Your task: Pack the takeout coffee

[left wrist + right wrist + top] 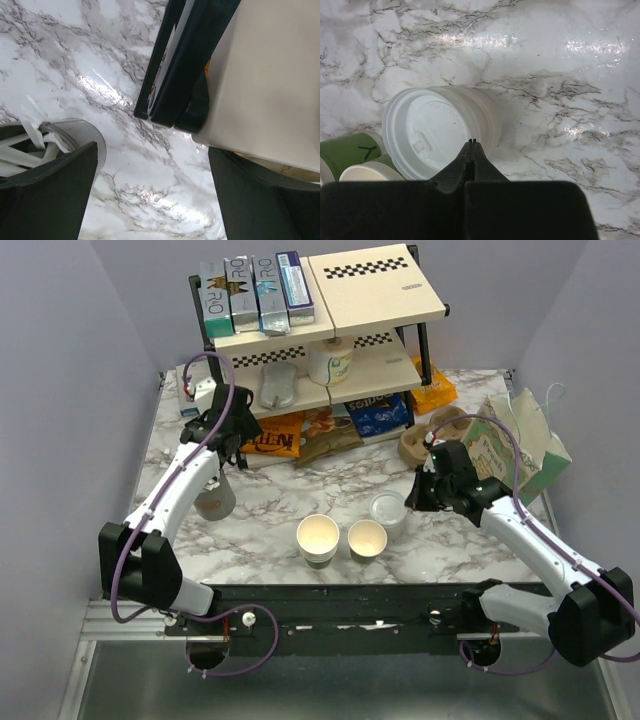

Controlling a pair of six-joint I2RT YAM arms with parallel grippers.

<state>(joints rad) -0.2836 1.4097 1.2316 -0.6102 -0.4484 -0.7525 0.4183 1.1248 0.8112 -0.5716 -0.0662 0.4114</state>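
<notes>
My right gripper (pixel 472 143), jaws closed and empty, hung over the stack of round white plastic lids (pixel 437 131). My left gripper (pixel 155 197), well apart from it, stood wide open and empty. The small cream-and-green paper coffee cup (pixel 367 538), lidless, stood just beside that stack. Recommendation: open before descending and take one lid squarely.

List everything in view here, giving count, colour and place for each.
single paper cup: one, cream with green sides, lidless, front centre.
stacked cups: one stack, cream and green, left of it.
white lids: one stack, number unclear, behind-right of the single cup.
cup carrier: one, brown, right of the shelf.
paper bag: one, cream with green print, far right.
grey cup: one, holding white strips, left side.
shelf: one, black frame, cream boards, back.
boxes: four, mixed colours, top board.
snack bags: several, orange, brown, blue, under shelf.
left gripper: black, open, beside shelf leg.
right gripper: black, shut, above the lids.
</notes>
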